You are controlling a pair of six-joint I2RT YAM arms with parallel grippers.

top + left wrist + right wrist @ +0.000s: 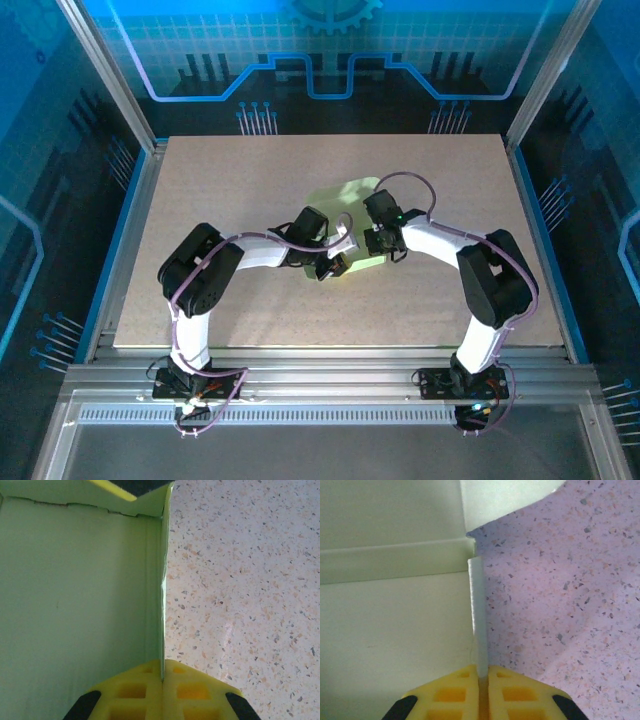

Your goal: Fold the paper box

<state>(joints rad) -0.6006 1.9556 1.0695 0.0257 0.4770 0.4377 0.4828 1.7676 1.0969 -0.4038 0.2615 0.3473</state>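
The paper box [345,205] is a pale lime-green card lying partly folded at the middle of the table, between both arms. My left gripper [335,263] is at its near left side. In the left wrist view that gripper [162,667] is shut on an upright card wall of the paper box [75,605], whose thin edge runs straight up from the yellow fingertips [135,685]. My right gripper [380,240] is at the card's right side. In its own view it [483,672] is partly open around a raised strip of the paper box [395,625].
The speckled tabletop [250,190] has bare room on all sides of the card. Metal frame posts [110,80] and blue side panels enclose the table. Part of another yellow and black finger [117,487] pokes in over the card's far wall.
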